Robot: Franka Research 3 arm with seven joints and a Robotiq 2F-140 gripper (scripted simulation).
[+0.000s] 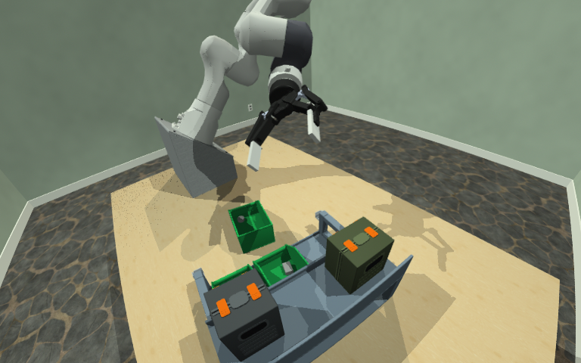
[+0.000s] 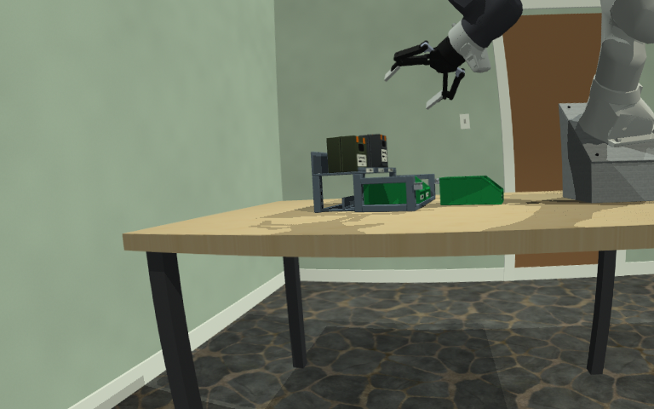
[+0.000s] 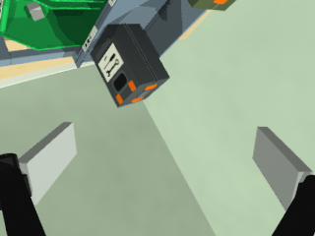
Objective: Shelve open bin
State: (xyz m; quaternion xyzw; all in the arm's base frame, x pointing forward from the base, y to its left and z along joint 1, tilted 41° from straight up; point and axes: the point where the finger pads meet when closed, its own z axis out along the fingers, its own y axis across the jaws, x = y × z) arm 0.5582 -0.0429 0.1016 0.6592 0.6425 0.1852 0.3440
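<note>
Bins come first: a green open bin (image 1: 252, 225) sits on the wooden table (image 1: 471, 274), just in front of the gray shelf (image 1: 398, 267). A small gray round part (image 1: 240, 218) lies in it. On the shelf's low floor stands another green bin (image 1: 280, 264) with a little gray block (image 1: 287, 268) in it. Beside it, the edge of a third green bin (image 1: 231, 276) peeks out from under the top board; what is in it cannot be seen. On the top board stand two shut boxes with orange clips, a dark gray box (image 1: 243, 315) and an olive green box (image 1: 358, 253). The gripper (image 1: 283, 144) hangs high in the air, well above the table and near the arm's gray base (image 1: 201, 171). Its two fingers are spread wide apart and hold nothing. The bin on the table is far below the gripper and a bit toward the shelf, not touching it.
</note>
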